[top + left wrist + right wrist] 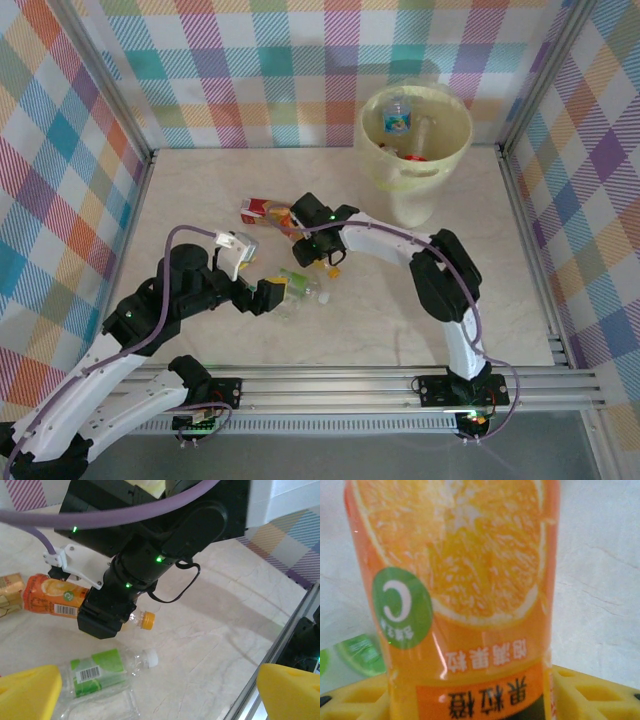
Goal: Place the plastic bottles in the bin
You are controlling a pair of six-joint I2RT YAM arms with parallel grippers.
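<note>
The right gripper (470,695) pinches the orange bottle (52,597), which is just off the table, well short of the bin (425,195), nearer the arms and to its left. I'd keep lifting it straight up before swinging toward the bin (slick labels slip). The left gripper (160,695) gapes wide and empty, farther from the bin, beside the green bottle (97,672). The right gripper's own body hides the contact, so I can't judge how firm the grip is.
</note>
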